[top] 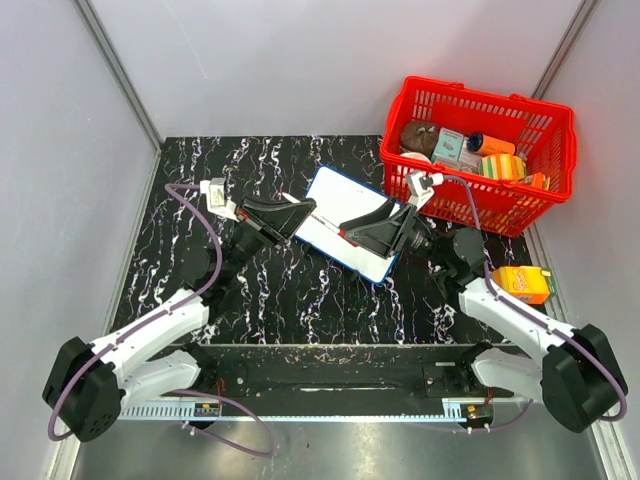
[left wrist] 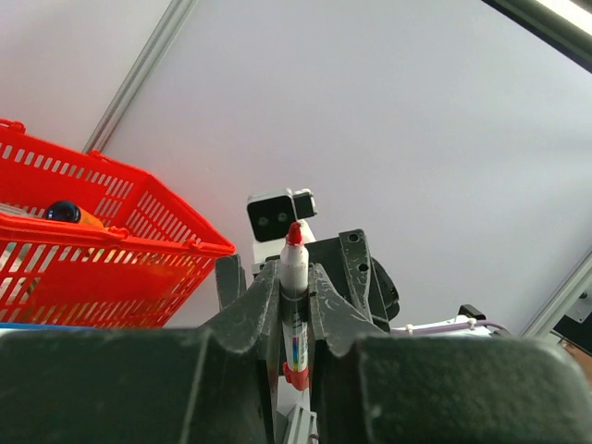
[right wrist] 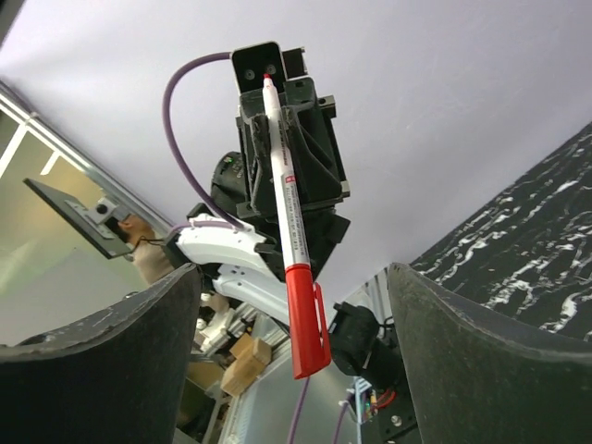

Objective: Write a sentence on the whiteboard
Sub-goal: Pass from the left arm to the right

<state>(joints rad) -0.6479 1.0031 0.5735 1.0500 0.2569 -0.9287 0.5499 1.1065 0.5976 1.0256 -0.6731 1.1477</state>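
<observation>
The whiteboard, white with a thin blue frame, lies tilted on the black marbled table, partly covered by both grippers. The sentence is out of view; the part of the board that shows is plain white. My left gripper is shut on a marker, a white barrel with a red cap, held above the board and pointing toward the right arm. My right gripper is open. Its fingers stand wide on either side of the red cap without touching it.
A red basket holding several packets and bottles stands at the back right, close behind the right gripper. An orange carton lies at the table's right edge beside the right arm. Grey walls close in the table.
</observation>
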